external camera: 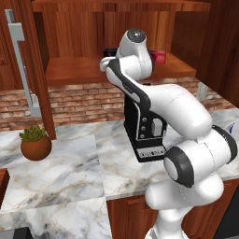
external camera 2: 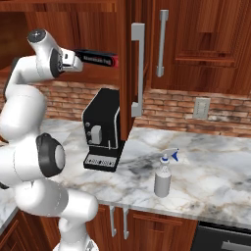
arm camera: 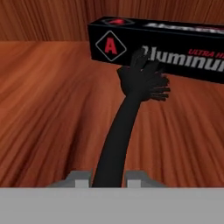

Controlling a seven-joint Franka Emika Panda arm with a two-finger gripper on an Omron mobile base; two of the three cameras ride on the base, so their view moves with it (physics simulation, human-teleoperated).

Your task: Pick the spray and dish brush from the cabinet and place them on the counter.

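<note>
In the hand view the dish brush (arm camera: 131,105), a slim black stick with a dark bristly head, runs from my gripper (arm camera: 108,178) up toward a black box. Both fingertips (arm camera: 81,178) press against its handle, so the gripper is shut on it. It sits just over the wooden shelf (external camera: 74,70) of the open cabinet (external camera 2: 147,29); whether it touches the shelf I cannot tell. My hand (external camera 2: 68,59) reaches into the cabinet. The spray (external camera 2: 163,177), pale with a blue nozzle tip, stands upright on the marble counter (external camera 2: 215,157), right of the coffee machine.
A long black-and-red aluminium foil box (arm camera: 175,52) lies on the shelf right behind the brush head. A black coffee machine (external camera 2: 103,130) stands on the counter below the cabinet. A potted plant (external camera: 35,142) sits at the left. The open door's grey bar handle (external camera 2: 138,68) hangs beside the machine.
</note>
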